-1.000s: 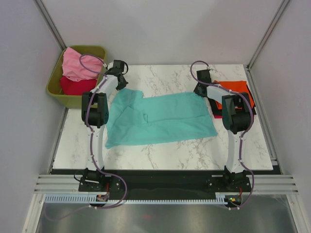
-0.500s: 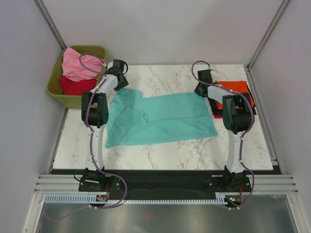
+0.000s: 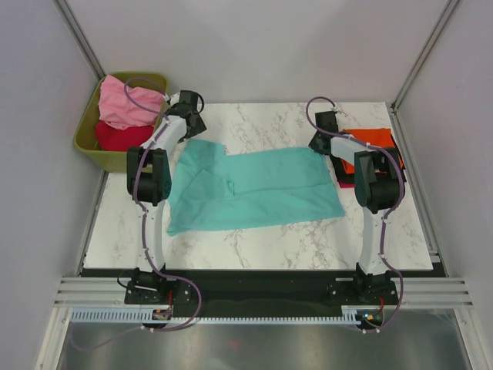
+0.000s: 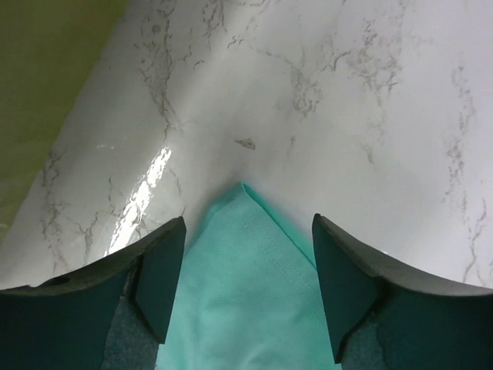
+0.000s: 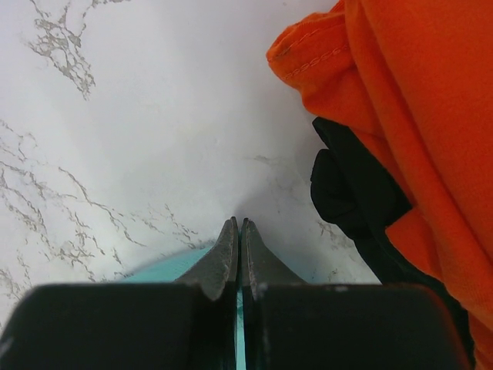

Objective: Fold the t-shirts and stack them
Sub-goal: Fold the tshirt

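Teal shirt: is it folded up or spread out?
Spread out. The teal shirt lies wide and mostly flat across the marble table, not in a small neat bundle.

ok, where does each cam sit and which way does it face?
Top external: above and behind the bases, looking down on the table; both arms show whole.
Left wrist: on the left arm, looking down past the open left gripper at a teal shirt corner.
Right wrist: on the right arm, looking down past the shut right gripper, teal pinched in it, at an orange shirt over a black shirt.
Shared: teal shirt in all three.
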Robot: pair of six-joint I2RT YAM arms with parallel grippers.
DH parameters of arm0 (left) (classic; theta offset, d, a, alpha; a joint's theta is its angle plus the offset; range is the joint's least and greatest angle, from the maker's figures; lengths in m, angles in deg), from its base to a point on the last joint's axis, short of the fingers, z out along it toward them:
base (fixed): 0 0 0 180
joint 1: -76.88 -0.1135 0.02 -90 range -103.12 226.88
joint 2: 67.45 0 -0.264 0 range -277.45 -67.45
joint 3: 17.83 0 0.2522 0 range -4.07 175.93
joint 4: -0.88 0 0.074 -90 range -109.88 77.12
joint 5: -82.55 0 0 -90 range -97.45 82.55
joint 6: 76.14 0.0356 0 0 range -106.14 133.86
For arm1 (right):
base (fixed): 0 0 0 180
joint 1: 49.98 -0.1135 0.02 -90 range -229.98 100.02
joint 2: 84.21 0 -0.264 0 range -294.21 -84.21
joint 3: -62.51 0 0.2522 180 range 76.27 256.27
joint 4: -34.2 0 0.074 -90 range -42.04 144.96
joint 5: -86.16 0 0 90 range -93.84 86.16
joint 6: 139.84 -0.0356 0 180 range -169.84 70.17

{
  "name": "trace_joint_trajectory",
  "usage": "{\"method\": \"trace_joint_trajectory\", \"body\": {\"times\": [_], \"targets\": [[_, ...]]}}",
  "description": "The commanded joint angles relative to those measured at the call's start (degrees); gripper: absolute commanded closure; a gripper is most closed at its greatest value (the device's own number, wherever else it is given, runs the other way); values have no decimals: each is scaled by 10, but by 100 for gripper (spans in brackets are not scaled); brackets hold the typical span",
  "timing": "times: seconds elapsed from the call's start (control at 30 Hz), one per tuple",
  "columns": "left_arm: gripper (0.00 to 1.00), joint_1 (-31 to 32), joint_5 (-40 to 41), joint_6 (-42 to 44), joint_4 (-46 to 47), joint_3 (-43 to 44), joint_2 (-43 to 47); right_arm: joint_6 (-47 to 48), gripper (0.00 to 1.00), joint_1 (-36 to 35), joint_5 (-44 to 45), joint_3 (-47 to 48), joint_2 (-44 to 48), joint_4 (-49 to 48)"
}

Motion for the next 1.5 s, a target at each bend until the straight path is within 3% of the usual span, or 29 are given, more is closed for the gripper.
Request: {"method": "trace_joint_trajectory", "body": {"times": [0.0,0.3,0.63,0.93,1.03,1.07,1.2,1.47], "targets": [[23,9,33,35,1,-3,62,-5,100,4,-9,-9,16,6],[32,11,13,44,4,-9,42,-9,100,6,-18,-9,14,4],[24,7,8,30,-25,3,5,-10,100,6,-23,-9,12,4],[32,0,-22,7,-66,43,-47,-12,100,6,-24,-12,12,3],[57,-10,-43,1,-67,48,-55,-12,100,7,-25,-12,12,2],[73,-11,-46,0,-66,49,-56,-13,100,7,-24,-12,12,2],[98,-12,-54,12,-67,91,-76,-16,100,10,-11,-21,21,2],[98,-12,-100,41,-53,208,-134,-26,100,16,17,-59,53,-20]]}}
